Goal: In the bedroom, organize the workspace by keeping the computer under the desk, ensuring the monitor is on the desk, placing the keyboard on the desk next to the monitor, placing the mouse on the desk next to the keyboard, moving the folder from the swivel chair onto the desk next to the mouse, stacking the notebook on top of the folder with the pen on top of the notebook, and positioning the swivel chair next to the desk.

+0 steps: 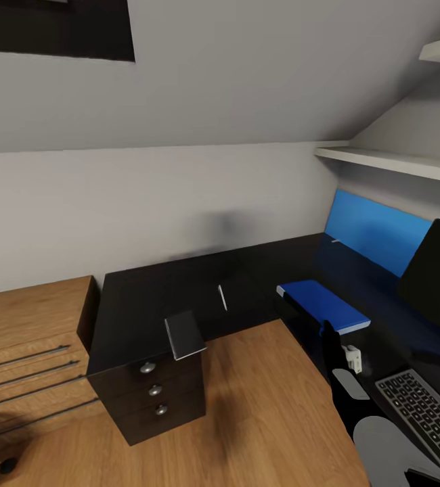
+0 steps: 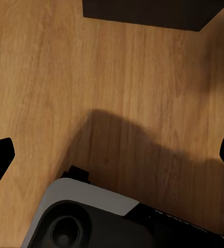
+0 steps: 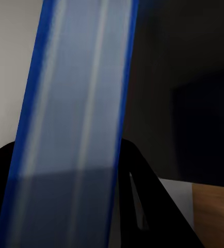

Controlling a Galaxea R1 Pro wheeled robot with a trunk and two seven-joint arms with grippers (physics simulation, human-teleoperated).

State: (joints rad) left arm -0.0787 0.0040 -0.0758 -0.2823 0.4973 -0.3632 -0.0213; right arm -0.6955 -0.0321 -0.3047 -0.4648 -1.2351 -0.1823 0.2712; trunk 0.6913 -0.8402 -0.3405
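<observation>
Now, folder (image 1: 325, 306) in right hand (image 1: 332, 336)

My black glossy surface (image 1: 179, 291) runs in an L along the grey wall. On it lie a thin light sliver that may be the pen (image 1: 222, 297), a small grey notebook (image 1: 185, 335) at the near edge above the drawers, the keyboard (image 1: 426, 416) and the dark monitor (image 1: 436, 277).
</observation>
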